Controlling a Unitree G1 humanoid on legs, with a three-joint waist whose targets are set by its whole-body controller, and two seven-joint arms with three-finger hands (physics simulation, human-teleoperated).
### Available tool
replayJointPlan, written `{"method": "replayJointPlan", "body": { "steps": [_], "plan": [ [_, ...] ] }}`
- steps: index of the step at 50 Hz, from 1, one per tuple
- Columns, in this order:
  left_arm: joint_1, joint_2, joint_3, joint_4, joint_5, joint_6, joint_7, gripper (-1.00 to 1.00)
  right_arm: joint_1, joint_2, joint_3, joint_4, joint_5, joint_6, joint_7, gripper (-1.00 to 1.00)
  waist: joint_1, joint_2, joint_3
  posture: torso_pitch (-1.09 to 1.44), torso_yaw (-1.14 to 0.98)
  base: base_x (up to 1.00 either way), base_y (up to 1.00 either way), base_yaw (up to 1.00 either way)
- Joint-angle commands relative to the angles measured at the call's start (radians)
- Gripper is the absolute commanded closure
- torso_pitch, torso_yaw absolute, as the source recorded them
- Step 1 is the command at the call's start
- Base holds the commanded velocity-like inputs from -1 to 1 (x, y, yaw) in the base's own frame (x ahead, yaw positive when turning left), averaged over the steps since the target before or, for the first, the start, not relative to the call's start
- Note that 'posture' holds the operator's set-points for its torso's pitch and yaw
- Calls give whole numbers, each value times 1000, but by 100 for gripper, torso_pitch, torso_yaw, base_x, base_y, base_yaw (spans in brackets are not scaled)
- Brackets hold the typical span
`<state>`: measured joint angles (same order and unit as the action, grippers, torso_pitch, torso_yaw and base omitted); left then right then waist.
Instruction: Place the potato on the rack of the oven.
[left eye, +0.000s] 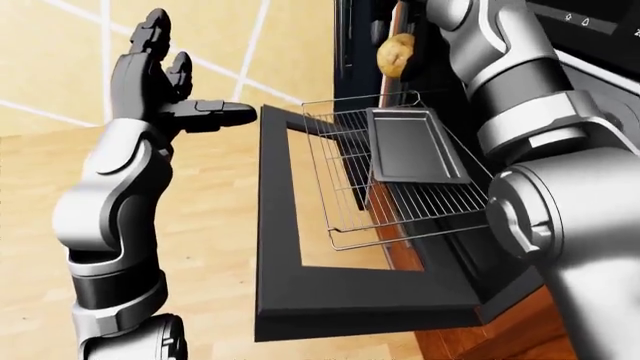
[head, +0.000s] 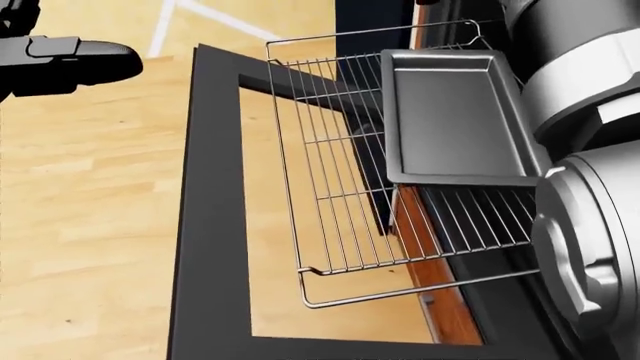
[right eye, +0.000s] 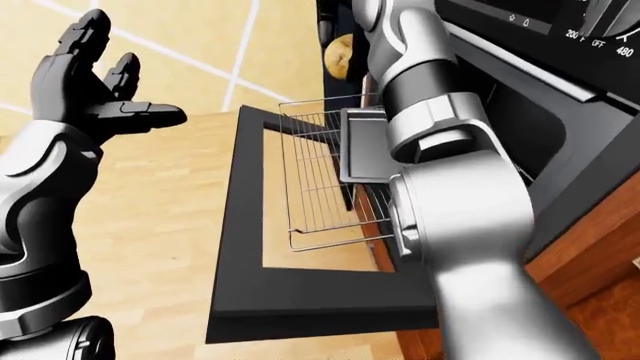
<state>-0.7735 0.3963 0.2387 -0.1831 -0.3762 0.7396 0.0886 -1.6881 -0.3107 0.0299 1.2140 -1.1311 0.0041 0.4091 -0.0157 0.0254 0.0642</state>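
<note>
One potato (left eye: 395, 54) shows in the left-eye view, held up past the rack's (left eye: 400, 187) top edge; right hand's grip hidden, fingers cannot be told. Left hand (left eye: 160, 82) spread wide, holding nothing, well left of the potato. Head view: rack carries a tray (head: 455, 120); potato out of frame.
</note>
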Motion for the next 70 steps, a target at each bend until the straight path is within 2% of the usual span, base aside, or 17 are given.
{"method": "replayJointPlan", "body": {
  "steps": [1, 18, 20, 21, 28, 29, 31, 38, 40, 42, 43, 44, 47, 52, 54, 62, 70],
  "plan": [
    [-30, 13, 13, -29, -1, -31, -2, -100, -39, -11, -5, -36, 0, -3, -23, 100, -1, 4, -32, 0, 0, 3, 0, 0],
    [-21, 10, 9, -17, 6, -49, -7, -100, -33, -14, -5, -31, 0, -5, -25, 100, -1, 10, -30, 0, 0, 3, 0, 0],
    [-24, 10, 9, -19, 5, -44, -7, -100, -32, -13, -6, -28, 1, -5, -31, 100, 2, 12, -57, 0, 0, 17, 0, 0],
    [-26, 11, 10, -23, 4, -38, -5, -100, -28, -12, -6, -29, 1, -5, -34, 100, 3, 12, -33, 0, 0, 31, 0, 0],
    [-21, 9, 8, -14, 9, -51, -9, -100, -26, -12, -6, -30, 1, -3, -32, 100, -1, 66, -27, 0, 0, 31, 0, 0],
    [-25, 10, 9, -17, 7, -44, -8, -100, -25, -11, -5, -32, 1, -3, -31, 100, 1, 47, -34, 0, 0, 31, 0, 0],
    [-28, 11, 10, -23, 5, -35, -5, -100, -23, -11, -5, -30, 1, -4, -33, 100, -3, 61, -30, 0, 0, 31, 0, 0],
    [-23, 9, 10, -19, 7, -44, -8, -100, -19, -9, -4, -32, 1, -3, -36, 100, 9, 9, -29, 0, 0, 32, 0, 0],
    [-21, 8, 8, -17, 9, -48, -9, -100, -19, -10, -4, -32, 0, -3, -36, 100, 17, -25, -34, 0, 0, 29, 0, 0],
    [-19, 7, 9, -16, 10, -51, -10, -100, -16, -9, -4, -34, 0, -4, -34, 100, 21, -92, -55, 0, 0, 29, 0, 0],
    [-19, 7, 9, -15, 10, -52, -11, -100, -16, -9, -4, -34, 0, -3, -35, 100, 16, -43, -41, 0, 0, 27, 0, 0],
    [-19, 7, 10, -15, 10, -52, -11, -100, -17, -8, -4, -34, 0, -3, -35, 100, 23, -63, -44, 0, 0, 26, 0, 0],
    [-21, 7, 9, -15, 10, -50, -10, -100, -20, -9, -5, -31, 0, -4, -39, 100, 19, -48, -48, 0, 0, 24, 0, 0],
    [-23, 11, 13, -18, 7, -43, -8, -100, -16, -7, -3, -31, -2, -3, -36, 100, 8, -2, -22, 0, 0, 9, 0, 0],
    [-25, 12, 13, -18, 6, -41, -7, -100, -16, -7, -4, -30, -1, -5, -36, 100, 2, 52, -36, 0, 0, 0, 0, 0],
    [-27, 9, 9, -22, 7, -36, -5, -100, -1, -16, -3, -30, -8, -2, -47, 100, 7, 6, -41, 0, 0, 0, 0, 0],
    [-23, 10, 11, -25, 6, -37, -5, -100, -1, -3, -3, -32, -5, 0, -50, 100, 6, 2, -35, 0, 0, 0, 0, 0]
  ]
}}
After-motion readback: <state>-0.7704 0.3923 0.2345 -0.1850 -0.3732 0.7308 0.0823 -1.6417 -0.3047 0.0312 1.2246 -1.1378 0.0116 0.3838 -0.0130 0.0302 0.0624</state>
